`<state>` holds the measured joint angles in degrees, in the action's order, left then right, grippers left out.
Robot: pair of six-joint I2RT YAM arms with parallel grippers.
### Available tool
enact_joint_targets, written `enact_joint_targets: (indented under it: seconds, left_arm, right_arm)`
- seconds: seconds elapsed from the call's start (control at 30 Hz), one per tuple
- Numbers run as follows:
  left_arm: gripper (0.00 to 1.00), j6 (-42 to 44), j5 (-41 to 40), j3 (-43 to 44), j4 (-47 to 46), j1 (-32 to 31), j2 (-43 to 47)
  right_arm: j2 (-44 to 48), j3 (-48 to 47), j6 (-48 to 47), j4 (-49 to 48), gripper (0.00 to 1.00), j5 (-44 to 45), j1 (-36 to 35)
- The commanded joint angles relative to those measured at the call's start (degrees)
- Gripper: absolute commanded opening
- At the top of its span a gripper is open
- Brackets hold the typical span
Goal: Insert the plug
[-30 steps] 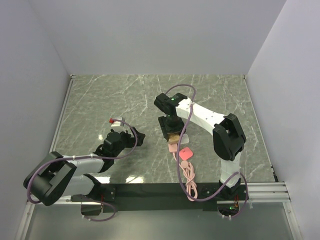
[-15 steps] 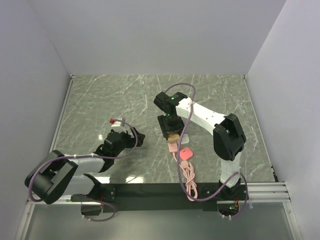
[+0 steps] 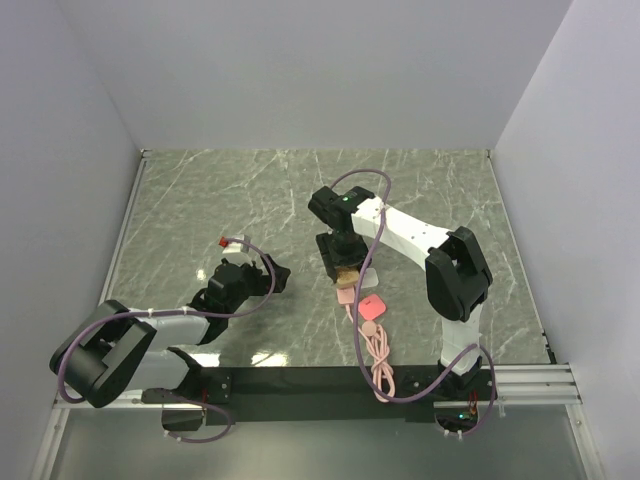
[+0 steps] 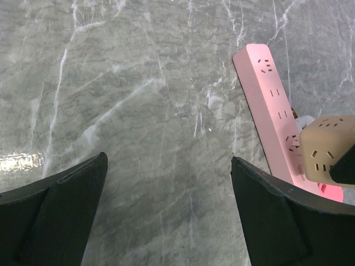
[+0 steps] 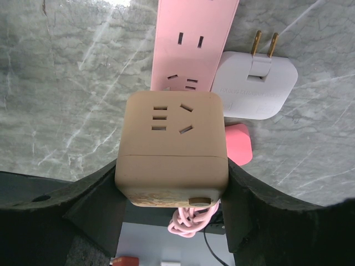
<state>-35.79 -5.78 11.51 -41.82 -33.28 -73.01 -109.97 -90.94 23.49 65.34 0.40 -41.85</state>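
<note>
At the left, left gripper: its fingers are spread wide and hold nothing. It sits low over the bare table, at about 9 o'clock from the tan cube and well apart from it.
Power strip: long and pale pink. It lies flat on the table. In the top view it runs from 12 o'clock down to 6 o'clock, under the right arm's hand.
Right gripper: squeezed tight on the tan cube, one finger on each side.
Tan cube: it is held over the near end of the power strip. I cannot tell if it touches the strip.
White adapter: it lies flat just beside the strip, at 2 o'clock from the cube in the right wrist view, with two metal pins poking out.
Coral-pink square: it is small and lies flat on the table, at 5 o'clock from the cube in the top view. No gripper touches it.
Cord: a pink loop, at 6 o'clock from the coral-pink square.
Step now: it looks like the cube is being dealt with. It is the plug, and it is already picked up.
Next move needs: I think the right gripper must line the plug up over the holes in the strip, then press it in.
</note>
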Motion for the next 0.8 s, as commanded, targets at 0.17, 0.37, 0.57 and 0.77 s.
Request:
enact_joint_targets:
  seconds: [0.17,0.37,0.57,0.77]
  left_arm:
    - [0.99,-0.07,1.21,1.68,-2.74,0.41,-0.46]
    - [0.99,-0.07,1.39,1.76,-2.83,0.41,-0.73]
    - [0.99,0.02,1.47,1.76,-2.74,0.49,-0.82]
    - [0.99,-0.07,1.65,1.76,-2.91,0.49,-1.08]
  right_arm:
    - [0.29,-0.12,-0.72,-1.09,0.00,0.74,1.15]
    - [-0.42,-0.73,-1.16,-1.27,0.00,0.56,1.33]
    - [-0.94,-1.35,-1.42,-1.09,0.00,-0.14,1.42]
    - [-1.56,-0.91,-1.51,-1.71,0.00,-1.36,1.42]
